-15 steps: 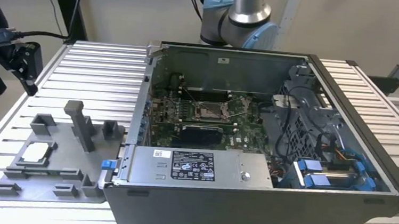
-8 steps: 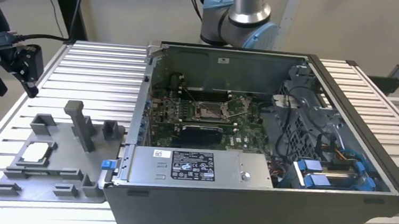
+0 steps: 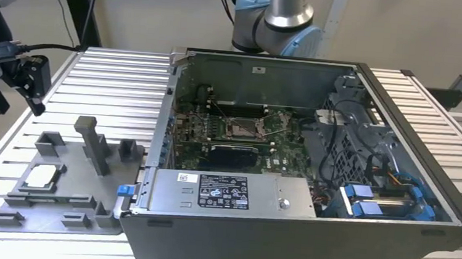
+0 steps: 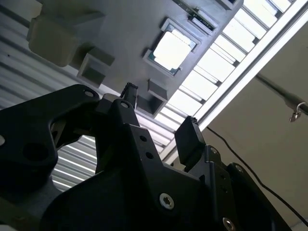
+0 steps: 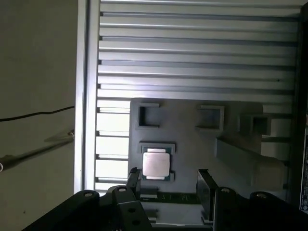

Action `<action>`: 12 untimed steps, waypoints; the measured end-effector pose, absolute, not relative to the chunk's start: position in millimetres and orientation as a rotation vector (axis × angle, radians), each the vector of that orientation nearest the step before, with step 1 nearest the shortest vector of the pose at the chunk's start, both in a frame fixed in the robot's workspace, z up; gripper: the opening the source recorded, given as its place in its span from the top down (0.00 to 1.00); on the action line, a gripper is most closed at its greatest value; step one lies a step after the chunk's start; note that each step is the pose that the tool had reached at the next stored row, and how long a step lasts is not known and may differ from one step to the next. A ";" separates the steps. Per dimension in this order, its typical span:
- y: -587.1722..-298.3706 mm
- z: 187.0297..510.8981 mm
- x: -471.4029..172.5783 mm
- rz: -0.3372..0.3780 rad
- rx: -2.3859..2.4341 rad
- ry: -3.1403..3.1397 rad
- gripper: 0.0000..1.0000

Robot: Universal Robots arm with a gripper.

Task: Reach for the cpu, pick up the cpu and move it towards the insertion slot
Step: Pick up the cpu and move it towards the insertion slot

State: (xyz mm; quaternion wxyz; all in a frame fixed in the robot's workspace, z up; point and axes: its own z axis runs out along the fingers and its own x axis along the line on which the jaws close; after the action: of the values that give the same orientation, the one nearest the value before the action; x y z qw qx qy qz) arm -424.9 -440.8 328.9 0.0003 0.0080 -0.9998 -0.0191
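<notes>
My jaws stood wide apart, holding nothing, above the grey fixture plate (image 5: 192,139) on the ribbed surface (image 5: 192,48). The cpu (image 5: 156,164) lay flat in its recess on that plate, just beside one fingertip (image 5: 134,177) in the first wrist view. The insertion slot (image 3: 243,129) sat inside the open computer case (image 3: 288,245), well apart from the cpu.

Open air above the cpu (image 5: 156,164) — grey fixture blocks (image 3: 128,149) and a tall post (image 3: 94,142) close beside
</notes>
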 end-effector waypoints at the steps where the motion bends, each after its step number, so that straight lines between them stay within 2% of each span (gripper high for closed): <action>1: -440.8 328.2 -425.1 -0.060 0.025 -3.140 0.00; 12: -440.8 320.9 -427.3 -0.060 0.025 -3.140 0.00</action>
State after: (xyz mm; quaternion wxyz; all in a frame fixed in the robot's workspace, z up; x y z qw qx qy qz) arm -427.3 -440.8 320.9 0.0003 0.0080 -0.9998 -0.0191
